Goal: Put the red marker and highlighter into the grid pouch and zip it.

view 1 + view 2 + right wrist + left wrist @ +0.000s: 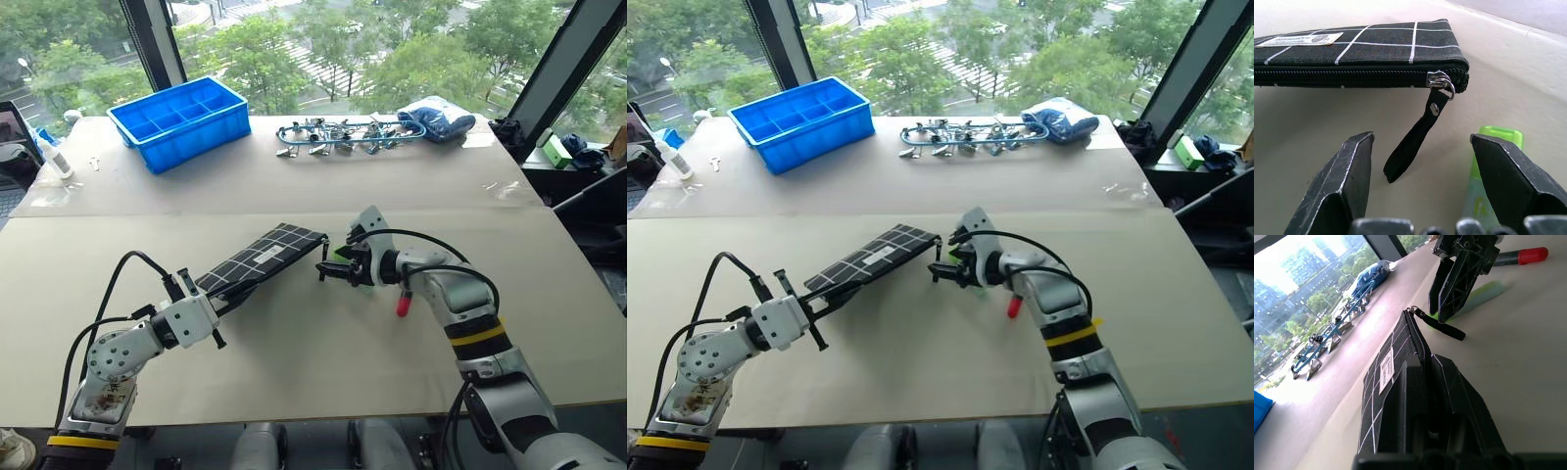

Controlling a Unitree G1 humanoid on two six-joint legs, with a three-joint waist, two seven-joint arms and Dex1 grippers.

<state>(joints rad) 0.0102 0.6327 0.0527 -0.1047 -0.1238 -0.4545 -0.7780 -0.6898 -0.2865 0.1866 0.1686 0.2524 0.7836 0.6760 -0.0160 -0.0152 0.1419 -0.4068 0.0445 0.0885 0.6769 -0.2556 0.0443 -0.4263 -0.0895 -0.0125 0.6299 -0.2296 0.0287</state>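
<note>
Two claws: left claw (220,304) clamps the pouch's (260,257) near end, long axis toward the part-open, empty right claw (331,270) beside the strap (1413,144).

Highlighter (1484,196) mostly hidden behind right claw (1420,161); pouch label (1303,39) text unreadable

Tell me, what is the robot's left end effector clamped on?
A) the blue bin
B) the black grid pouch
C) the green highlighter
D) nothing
B: the left end effector is shut on one end of the grid pouch, lifting it off the table.
</note>
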